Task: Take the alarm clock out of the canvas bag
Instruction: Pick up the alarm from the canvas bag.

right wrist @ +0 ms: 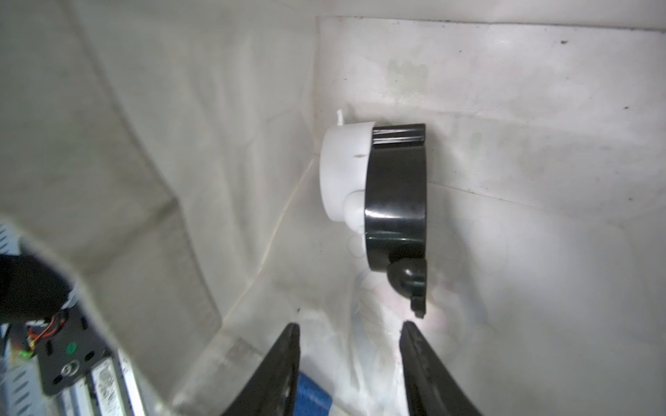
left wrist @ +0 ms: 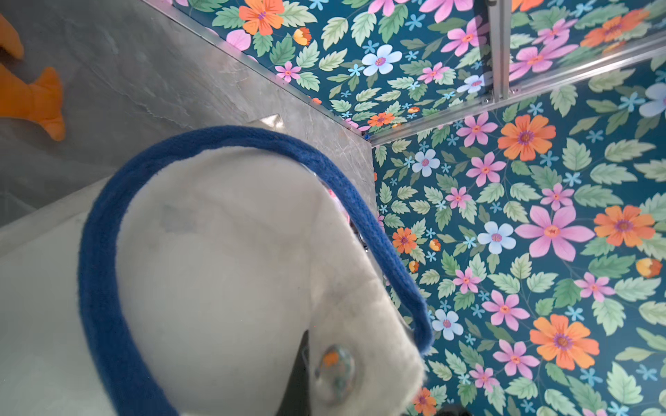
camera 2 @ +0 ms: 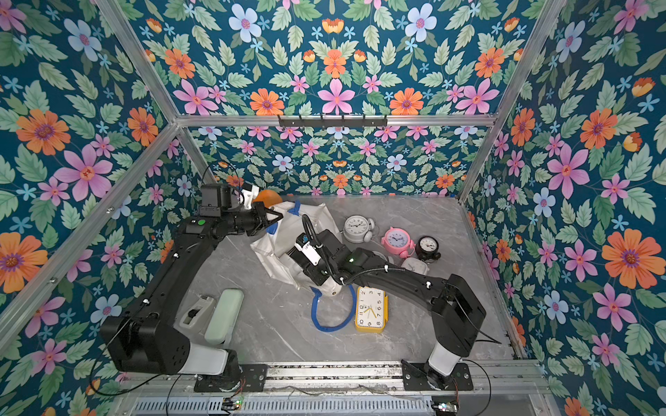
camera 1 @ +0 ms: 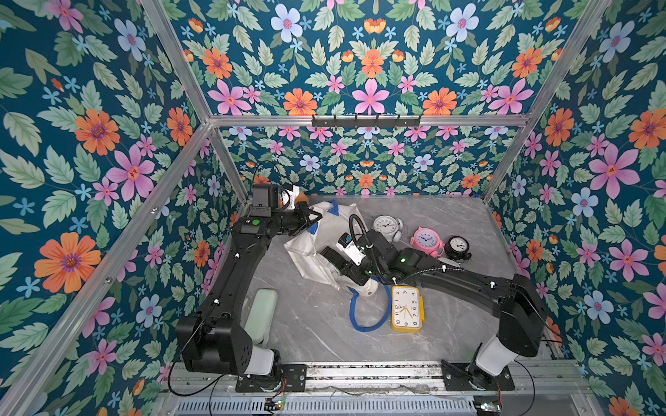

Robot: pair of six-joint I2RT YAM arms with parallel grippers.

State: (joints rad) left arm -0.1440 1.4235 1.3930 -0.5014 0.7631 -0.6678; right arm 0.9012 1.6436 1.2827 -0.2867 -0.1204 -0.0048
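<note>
Left gripper: you have its jaws closed on the far rim of the canvas bag, beside a blue loop handle.
Right gripper: yours is inside the bag, with its jaws standing apart and empty.
Alarm clock: round, black and white, in the bag against its fabric wall. It sits just ahead of your right fingertips, apart from them.
Bag: slumped on the grey marble table, with its other blue handle looped on the tabletop.
Around you: a yellow clock lies just beside that loop. Grey, pink and black clocks stand beyond your right arm. An orange plush toy lies at the far edge.
</note>
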